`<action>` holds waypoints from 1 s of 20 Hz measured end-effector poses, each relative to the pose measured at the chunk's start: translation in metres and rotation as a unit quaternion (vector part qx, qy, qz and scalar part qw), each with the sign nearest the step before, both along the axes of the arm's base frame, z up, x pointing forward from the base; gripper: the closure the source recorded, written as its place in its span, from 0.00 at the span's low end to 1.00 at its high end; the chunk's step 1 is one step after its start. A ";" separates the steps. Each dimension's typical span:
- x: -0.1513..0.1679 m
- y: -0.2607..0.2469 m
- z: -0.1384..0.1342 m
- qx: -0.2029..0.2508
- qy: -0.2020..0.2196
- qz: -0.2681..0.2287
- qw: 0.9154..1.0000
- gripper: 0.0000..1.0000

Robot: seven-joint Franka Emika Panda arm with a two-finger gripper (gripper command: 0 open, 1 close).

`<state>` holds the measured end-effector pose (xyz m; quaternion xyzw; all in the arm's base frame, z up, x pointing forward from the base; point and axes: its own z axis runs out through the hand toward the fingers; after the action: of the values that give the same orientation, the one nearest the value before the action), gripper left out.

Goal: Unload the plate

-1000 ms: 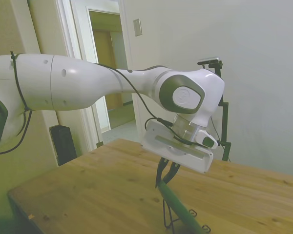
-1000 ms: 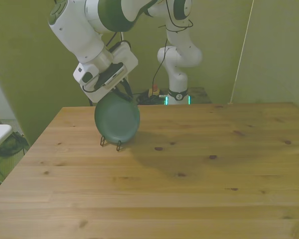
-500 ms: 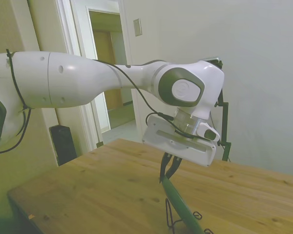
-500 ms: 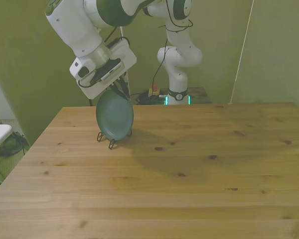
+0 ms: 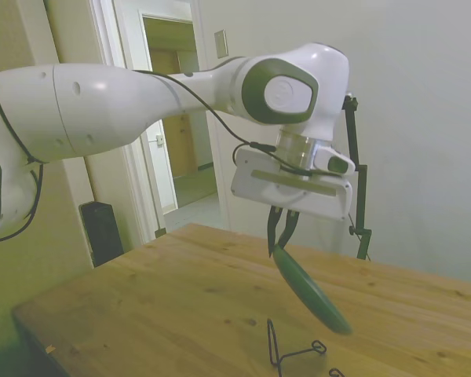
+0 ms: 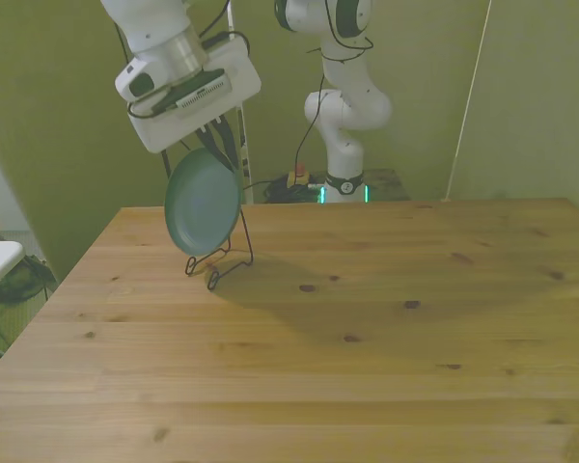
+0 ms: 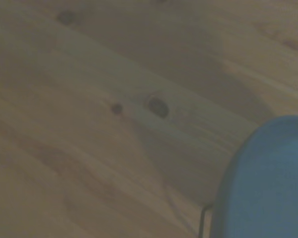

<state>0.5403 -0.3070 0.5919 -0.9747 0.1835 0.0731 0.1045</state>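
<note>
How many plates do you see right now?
1. The green plate hangs by its upper rim from the hand, tilted, above the wire stand near the front view's left. No others show.

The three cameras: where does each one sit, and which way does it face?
Side view: off one side of the table, looking across it; white arm, pincer holding the green plate.
Front view: across the table, facing the robot's base; arm, plate above the wire stand.
Wrist view: on the wrist, looking down at wood; no body.
All share the plate.
</note>
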 end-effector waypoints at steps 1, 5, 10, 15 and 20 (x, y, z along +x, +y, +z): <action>0.007 0.006 0.009 -0.009 -0.005 -0.013 1.000 1.00; 0.057 0.045 0.020 -0.052 -0.023 -0.080 0.995 1.00; 0.135 0.107 -0.014 -0.134 -0.038 -0.151 0.979 1.00; 0.199 0.159 -0.076 -0.205 -0.075 -0.208 0.954 1.00; 0.242 0.187 -0.137 -0.229 -0.136 -0.266 0.926 1.00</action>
<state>0.7818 -0.1203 0.4549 -0.8882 0.4314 -0.1351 -0.0819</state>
